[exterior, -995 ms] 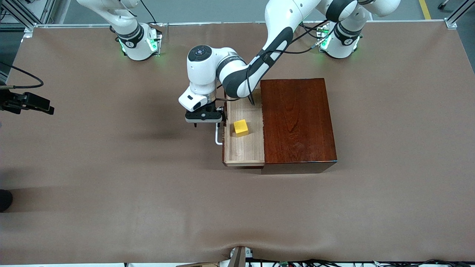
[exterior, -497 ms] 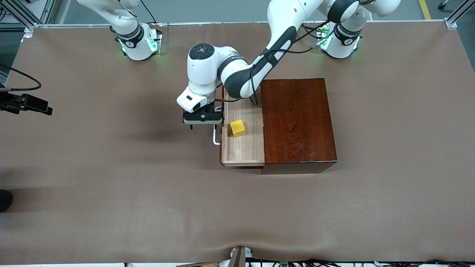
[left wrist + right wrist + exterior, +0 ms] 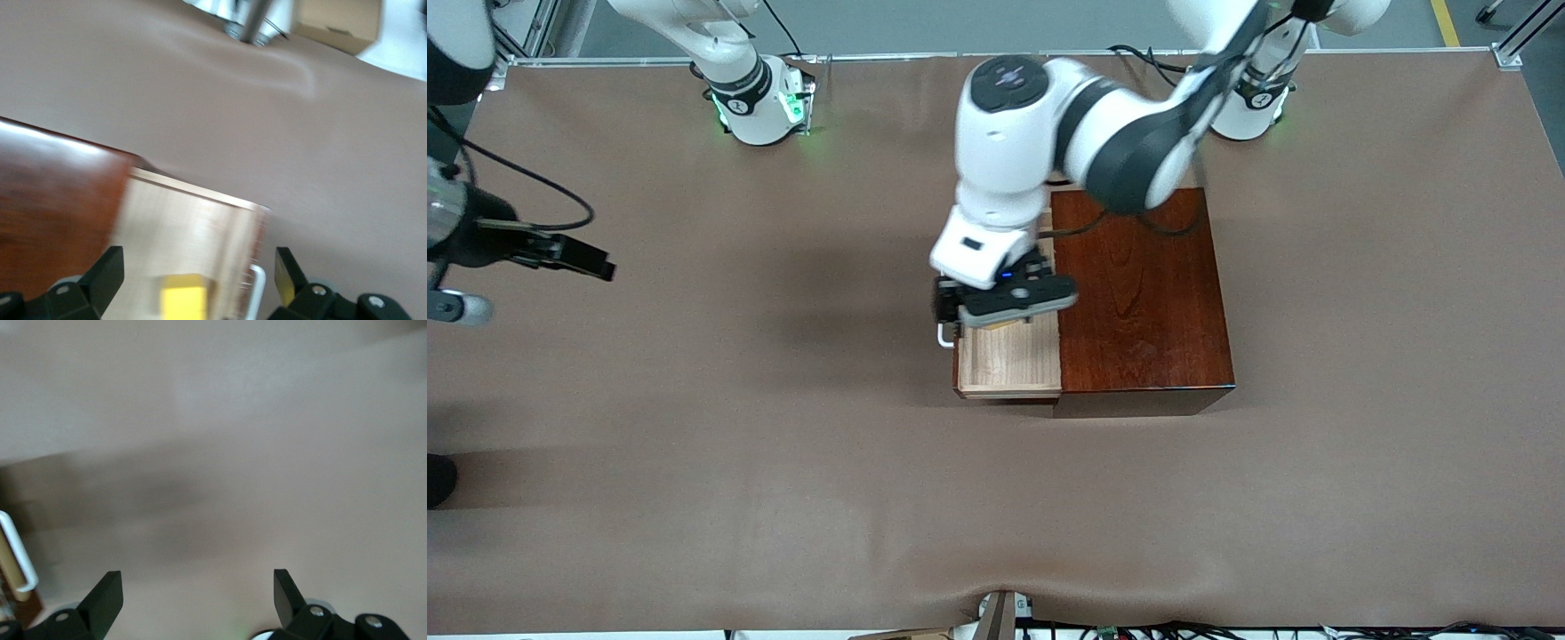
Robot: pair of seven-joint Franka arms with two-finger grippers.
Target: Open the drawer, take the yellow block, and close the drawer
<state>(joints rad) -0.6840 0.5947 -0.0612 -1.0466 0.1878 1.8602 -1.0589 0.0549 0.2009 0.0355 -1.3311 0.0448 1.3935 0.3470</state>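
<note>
The drawer point(image 3: 1009, 363) stands pulled out of the dark reddish-brown box point(image 3: 1138, 293), its white handle point(image 3: 943, 336) toward the right arm's end of the table. My left gripper point(image 3: 1005, 302) hangs open over the drawer and hides most of the yellow block in the front view. In the left wrist view the yellow block point(image 3: 183, 297) lies on the drawer floor point(image 3: 180, 227), below and between the spread fingers of the left gripper point(image 3: 198, 261), with the handle point(image 3: 257, 293) beside it. My right gripper point(image 3: 591, 260) is open and empty point(image 3: 197, 583) over bare table at its own end.
The brown table cloth point(image 3: 783, 462) has a raised fold at its front edge point(image 3: 996, 596). A cardboard box point(image 3: 337, 23) sits off the table's edge. The drawer's white handle point(image 3: 17, 550) shows at the rim of the right wrist view.
My left gripper has left the handle, risen and moved over the open drawer above the yellow block. The drawer had first slid out a little more. The right gripper has shifted slightly toward the drawer.
</note>
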